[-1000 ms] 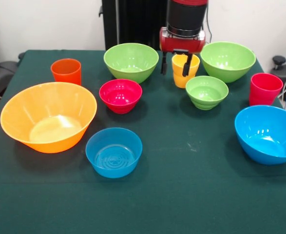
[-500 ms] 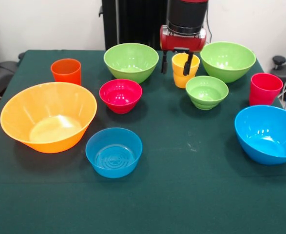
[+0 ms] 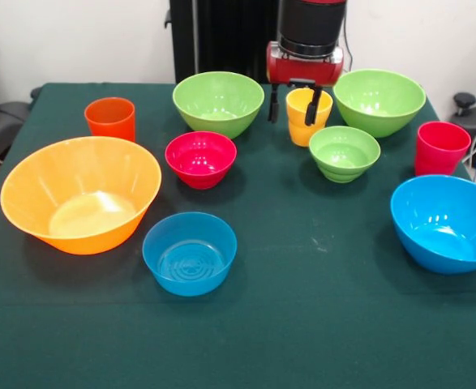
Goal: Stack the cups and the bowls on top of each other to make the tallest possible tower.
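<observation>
My gripper (image 3: 292, 112) hangs at the table's far side with its fingers apart, open. One finger is left of the yellow ribbed cup (image 3: 319, 130), the other over the cup's mouth. The orange cup (image 3: 110, 118) stands far left and the red cup (image 3: 441, 148) at the right. The very wide orange bowl (image 3: 79, 193), the big green bowls (image 3: 218, 103) (image 3: 379, 101), the big blue bowl (image 3: 446, 223), the small red bowl (image 3: 200, 159), the small green bowl (image 3: 344, 153) and the small blue bowl (image 3: 190, 253) each stand alone, upright. No tower shows.
The dark green table (image 3: 302, 324) has its open stretch along the near edge. The robot's black pedestal (image 3: 221, 36) stands behind the far edge. Dark equipment (image 3: 469, 109) sits off the table's right side.
The gripper has risen slightly at the yellow cup. The cups and bowls have not moved.
</observation>
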### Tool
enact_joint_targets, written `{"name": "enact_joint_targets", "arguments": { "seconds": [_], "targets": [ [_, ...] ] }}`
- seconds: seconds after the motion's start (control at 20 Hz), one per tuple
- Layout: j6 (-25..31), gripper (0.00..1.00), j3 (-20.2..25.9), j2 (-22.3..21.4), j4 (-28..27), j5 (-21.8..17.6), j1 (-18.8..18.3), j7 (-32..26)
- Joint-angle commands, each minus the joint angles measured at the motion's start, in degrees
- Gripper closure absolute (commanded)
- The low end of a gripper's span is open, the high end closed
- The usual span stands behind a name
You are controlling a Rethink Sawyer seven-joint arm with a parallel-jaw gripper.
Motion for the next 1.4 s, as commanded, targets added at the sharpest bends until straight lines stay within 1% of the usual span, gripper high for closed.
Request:
{"name": "enact_joint_targets", "arguments": {
  "seconds": [0.05,0.25,0.4,0.6,0.65,0.7,0.8,0.95,1.0,1.1,1.3,1.4],
  "targets": [
    [3.6,0.0,3.3,1.7,-1.9,0.8,0.5,7.9],
    [3.8,0.0,4.0,0.8,-1.4,0.7,-0.1,7.6],
    [5.3,0.0,3.9,-0.1,-2.1,0.7,-0.3,6.9],
    [5.0,0.0,3.6,-0.4,-2.4,0.3,-0.8,6.4],
    [4.7,0.0,4.2,-0.5,-2.2,0.3,-1.5,6.2],
    [5.5,0.0,4.8,-1.2,-2.0,0.5,-2.1,5.9],
    [8.1,0.0,4.3,-2.9,-2.9,0.8,-1.8,5.5],
    [9.2,0.0,3.2,-2.6,-4.5,1.2,-1.3,6.2],
    [8.9,0.0,3.8,-2.4,-4.0,1.6,-1.7,6.6],
    [8.8,0.0,3.9,-3.4,-2.3,2.4,-1.6,8.0],
    [8.1,0.0,3.6,-8.6,3.6,4.0,-0.1,11.2],
    [8.3,0.0,1.9,-11.6,5.9,4.4,1.7,13.0]
  ]
}}
